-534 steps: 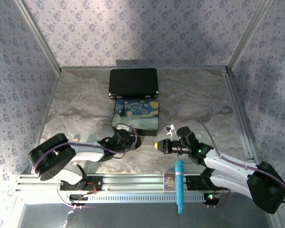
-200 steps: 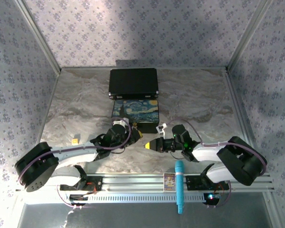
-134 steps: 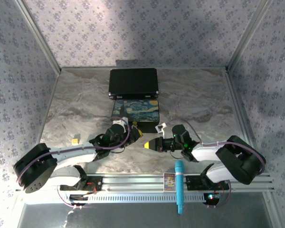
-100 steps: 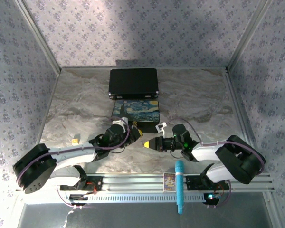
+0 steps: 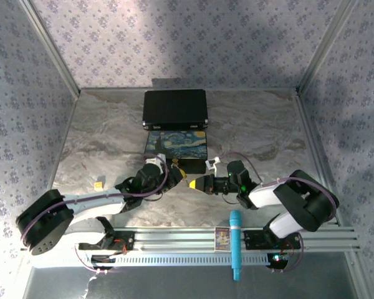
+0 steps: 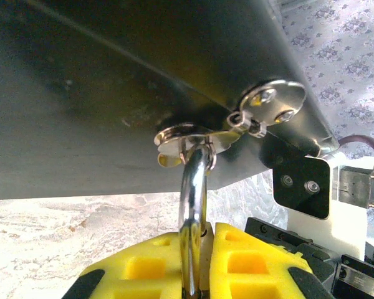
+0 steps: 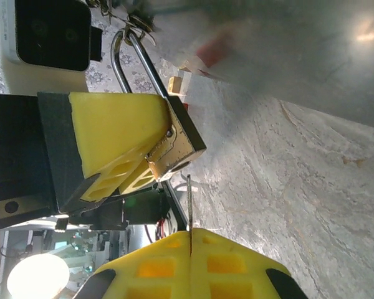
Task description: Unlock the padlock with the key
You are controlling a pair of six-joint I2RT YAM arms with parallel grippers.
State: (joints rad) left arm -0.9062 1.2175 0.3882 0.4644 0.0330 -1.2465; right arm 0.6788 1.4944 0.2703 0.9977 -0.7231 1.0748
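My left tool (image 6: 198,271) is closed tight on the padlock (image 7: 177,146), yellow pads either side of the brass body. Its shackle hooks through the hasp on the front of the painted box (image 5: 177,146), mid-table (image 5: 255,131). My right tool (image 7: 190,261) pinches the key (image 7: 189,208) between closed pads, blade pointing at the padlock's bottom face, tip just beside it; contact I can't tell.
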